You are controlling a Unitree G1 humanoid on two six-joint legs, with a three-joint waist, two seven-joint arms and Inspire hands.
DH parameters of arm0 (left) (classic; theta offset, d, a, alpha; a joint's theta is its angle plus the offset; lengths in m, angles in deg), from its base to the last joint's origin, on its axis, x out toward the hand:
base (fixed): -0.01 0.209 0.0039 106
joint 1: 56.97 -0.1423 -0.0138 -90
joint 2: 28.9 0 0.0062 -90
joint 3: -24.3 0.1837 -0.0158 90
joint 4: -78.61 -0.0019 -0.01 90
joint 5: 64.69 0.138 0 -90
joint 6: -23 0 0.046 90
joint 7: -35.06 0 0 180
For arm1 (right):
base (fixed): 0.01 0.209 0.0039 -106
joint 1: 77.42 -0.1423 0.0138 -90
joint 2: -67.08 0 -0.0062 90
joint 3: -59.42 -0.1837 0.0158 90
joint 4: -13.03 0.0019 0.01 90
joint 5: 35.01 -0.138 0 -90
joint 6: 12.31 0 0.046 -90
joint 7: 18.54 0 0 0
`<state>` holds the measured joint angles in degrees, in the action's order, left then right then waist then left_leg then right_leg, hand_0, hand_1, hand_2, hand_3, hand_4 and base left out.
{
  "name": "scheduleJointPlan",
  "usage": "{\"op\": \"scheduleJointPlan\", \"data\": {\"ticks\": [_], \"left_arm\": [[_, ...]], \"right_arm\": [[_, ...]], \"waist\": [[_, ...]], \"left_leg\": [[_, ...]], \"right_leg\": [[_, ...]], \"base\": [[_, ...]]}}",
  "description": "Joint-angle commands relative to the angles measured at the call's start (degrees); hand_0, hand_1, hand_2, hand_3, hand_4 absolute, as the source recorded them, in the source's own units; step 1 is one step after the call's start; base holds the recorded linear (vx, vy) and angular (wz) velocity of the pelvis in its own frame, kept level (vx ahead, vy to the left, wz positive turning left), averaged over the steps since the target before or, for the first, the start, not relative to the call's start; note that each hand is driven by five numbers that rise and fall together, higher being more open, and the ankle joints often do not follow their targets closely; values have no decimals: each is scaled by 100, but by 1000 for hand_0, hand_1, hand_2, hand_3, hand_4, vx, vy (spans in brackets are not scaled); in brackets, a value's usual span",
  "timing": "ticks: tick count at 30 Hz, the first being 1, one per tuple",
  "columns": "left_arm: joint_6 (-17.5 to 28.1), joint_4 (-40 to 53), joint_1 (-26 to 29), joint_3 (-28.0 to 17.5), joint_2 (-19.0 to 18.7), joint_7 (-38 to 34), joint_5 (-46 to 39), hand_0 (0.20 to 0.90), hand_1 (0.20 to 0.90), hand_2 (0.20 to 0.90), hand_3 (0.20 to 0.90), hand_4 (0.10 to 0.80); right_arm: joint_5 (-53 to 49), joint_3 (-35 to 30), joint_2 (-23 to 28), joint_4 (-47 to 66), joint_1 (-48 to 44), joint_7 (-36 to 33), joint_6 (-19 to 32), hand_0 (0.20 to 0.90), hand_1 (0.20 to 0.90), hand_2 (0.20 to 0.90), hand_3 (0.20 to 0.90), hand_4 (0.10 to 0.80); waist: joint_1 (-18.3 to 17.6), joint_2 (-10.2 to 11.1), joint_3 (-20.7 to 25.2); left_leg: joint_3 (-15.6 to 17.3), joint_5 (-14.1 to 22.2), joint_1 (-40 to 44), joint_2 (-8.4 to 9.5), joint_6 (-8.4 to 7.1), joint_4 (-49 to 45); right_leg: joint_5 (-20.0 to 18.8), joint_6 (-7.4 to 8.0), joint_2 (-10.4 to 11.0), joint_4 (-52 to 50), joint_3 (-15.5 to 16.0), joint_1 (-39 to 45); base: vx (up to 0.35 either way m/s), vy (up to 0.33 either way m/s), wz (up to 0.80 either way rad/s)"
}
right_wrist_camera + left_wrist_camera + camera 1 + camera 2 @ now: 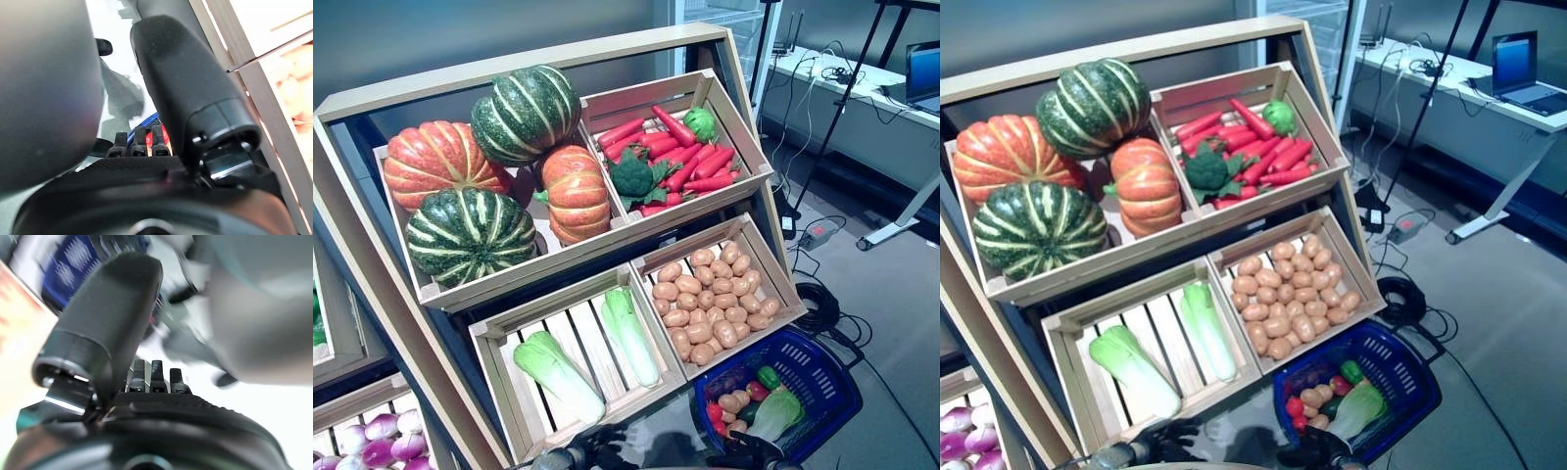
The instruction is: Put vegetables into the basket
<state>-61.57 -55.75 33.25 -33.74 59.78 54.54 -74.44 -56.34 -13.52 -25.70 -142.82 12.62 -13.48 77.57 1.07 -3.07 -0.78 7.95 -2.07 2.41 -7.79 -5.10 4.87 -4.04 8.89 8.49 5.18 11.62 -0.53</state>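
Observation:
A blue plastic basket [826, 380] stands on the floor at the lower right, below the shelf. It holds a pale cabbage [773, 413], small potatoes, red and green peppers and something purple. The tilted wooden shelf carries four crates: pumpkins [470, 233], red carrots with a broccoli [633, 177], potatoes [710, 304], and two long cabbages [558, 375]. My left hand [1163, 441] hangs low before the cabbage crate, fingers straight and empty. My right hand [1317, 452] sits at the basket's near corner, thumb up, fingers straight, nothing in it.
A crate of purple-white onions [374, 438] shows at the lower left corner. Coiled cables [822, 305] and a power strip [818, 233] lie on the floor right of the shelf. A desk [1489, 108] with a laptop stands at the back right, a stand's legs before it.

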Motion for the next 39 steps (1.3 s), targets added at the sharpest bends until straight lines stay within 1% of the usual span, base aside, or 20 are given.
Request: {"op": "scheduleJointPlan", "data": {"ticks": [1,5,6,7,9,12,14,15,17,18,19,21,24,26,27,28,30,34,37,39], "left_arm": [[173,1384,866,-39,-368,559,-860,900,900,900,900,800],[64,3091,1411,-90,-1047,409,-999,900,900,900,900,800],[41,3153,1441,-106,-1083,387,-1021,900,900,900,900,800],[152,3345,1572,-153,-1234,255,-951,900,900,900,900,800],[115,3895,1809,-402,-1649,29,-1092,900,900,900,900,800],[25,4248,1858,-756,-2054,-261,-806,900,900,900,900,800],[-29,4346,1825,-1102,-2451,-577,-329,900,900,900,900,800],[-46,4360,1814,-1144,-2484,-599,-275,900,900,900,900,800],[-229,4355,1734,-1381,-2769,-897,358,900,900,900,900,800],[-237,4349,1714,-1423,-2830,-949,437,900,900,900,900,800],[-359,4341,1645,-1606,-3041,-1093,684,900,900,900,900,800],[-425,4297,1540,-1845,-3234,-1076,1055,900,900,900,900,800],[-478,4327,1414,-1992,-3429,-1220,1512,900,900,900,900,800],[-521,4357,1331,-2132,-3683,-1560,2246,900,900,900,900,800],[-519,4358,1336,-2144,-3714,-1617,2315,900,900,900,900,800],[-625,4363,1375,-2165,-3865,-1823,2805,900,900,900,900,800],[-620,4339,1462,-2167,-4035,-2095,3297,900,900,900,900,800],[-514,4279,1629,-2095,-4105,-2546,3839,900,900,900,900,800],[-297,4243,1739,-2073,-4061,-3032,4085,900,900,900,900,800],[-50,4042,1937,-1946,-4053,-3456,4533,900,900,900,900,800]], "right_arm": [[-435,158,169,260,-452,47,105,900,900,900,900,800],[-644,103,430,440,-692,141,250,900,900,900,900,800],[-655,100,445,440,-708,149,258,900,900,900,900,800],[-689,90,508,444,-763,178,292,900,900,900,900,800],[-753,39,655,381,-837,254,425,900,900,900,900,800],[-850,-50,744,315,-830,334,570,900,900,900,900,800],[-957,-103,824,276,-833,353,711,900,900,900,900,800],[-975,-112,831,264,-836,356,726,900,900,900,900,800],[-1081,-191,880,196,-843,390,841,900,900,900,900,800],[-1089,-200,885,184,-844,399,862,900,900,900,900,800],[-1147,-230,907,161,-848,415,943,900,900,900,900,800],[-1228,-260,943,154,-854,469,1075,900,900,900,900,800],[-1313,-276,1005,205,-937,451,1119,900,900,900,900,800],[-1369,-293,1054,238,-1046,472,1150,900,900,900,900,800],[-1370,-293,1057,239,-1061,481,1163,900,900,900,900,800],[-1317,-254,1060,277,-1135,493,1217,900,900,900,900,800],[-1433,-155,1085,410,-1270,478,1240,900,900,900,900,800],[-1499,-88,1091,553,-1447,441,1246,900,900,900,900,800],[-1474,-49,1075,697,-1534,371,1250,900,900,900,900,800],[-1539,-27,1054,747,-1638,369,1281,900,900,900,900,800]], "waist": [[-33,172,-427],[-36,18,-873],[-35,13,-898],[-25,-16,-1002],[34,-87,-1220],[126,-137,-1367],[242,-181,-1516],[250,-186,-1531],[345,-224,-1632],[356,-228,-1645],[408,-251,-1700],[475,-272,-1801],[524,-299,-1949],[579,-322,-2131],[584,-323,-2157],[608,-333,-2269],[636,-328,-2415],[645,-314,-2583],[649,-287,-2695],[626,-250,-2776]], "left_leg": [[-389,-95,-409,146,182,13],[-438,-230,-790,202,222,13],[-443,-239,-814,208,224,13],[-465,-262,-903,233,229,-3],[-513,-311,-1119,313,244,-21],[-567,-346,-1256,385,257,-13],[-647,-371,-1401,456,246,-46],[-657,-374,-1414,462,245,-50],[-722,-400,-1513,495,227,-92],[-734,-404,-1528,502,225,-99],[-772,-413,-1600,524,219,-138],[-826,-421,-1721,538,210,-227],[-864,-439,-1919,536,177,-369],[-898,-479,-2078,515,151,-462],[-902,-480,-2105,514,148,-481],[-908,-493,-2205,505,147,-539],[-921,-503,-2357,519,142,-634],[-949,-494,-2586,543,156,-826],[-964,-483,-2783,563,163,-999],[-988,-471,-2919,566,156,-1143]], "right_leg": [[-34,-175,74,-90,-64,-44],[41,-244,58,-434,-128,-551],[41,-246,60,-448,-128,-579],[30,-255,67,-478,-124,-663],[-1,-269,100,-502,-98,-809],[-28,-280,126,-463,-25,-845],[-38,-293,161,-437,79,-874],[-36,-294,165,-437,92,-876],[-33,-302,190,-442,176,-891],[-32,-303,194,-441,190,-891],[-28,-307,210,-440,234,-907],[-8,-322,213,-476,279,-949],[-12,-347,207,-531,317,-1056],[-18,-364,205,-592,355,-1153],[-15,-367,204,-602,365,-1166],[-7,-385,196,-650,406,-1228],[-10,-404,197,-696,446,-1336],[10,-430,197,-876,465,-1563],[38,-453,184,-1029,455,-1748],[66,-469,161,-1152,433,-1877]], "base": [[-128,96,-6],[-194,97,-3],[-182,63,8],[-167,52,9],[-191,51,0],[-109,-6,2],[-108,-31,13],[-87,-34,20],[-59,-38,21],[-51,-36,10],[-46,-34,13],[-51,-37,27],[-75,-31,12],[-50,-39,14],[-38,-66,6],[-37,-59,4],[-54,-63,12],[-44,-43,7],[-30,-46,7],[-8,-37,3]]}}
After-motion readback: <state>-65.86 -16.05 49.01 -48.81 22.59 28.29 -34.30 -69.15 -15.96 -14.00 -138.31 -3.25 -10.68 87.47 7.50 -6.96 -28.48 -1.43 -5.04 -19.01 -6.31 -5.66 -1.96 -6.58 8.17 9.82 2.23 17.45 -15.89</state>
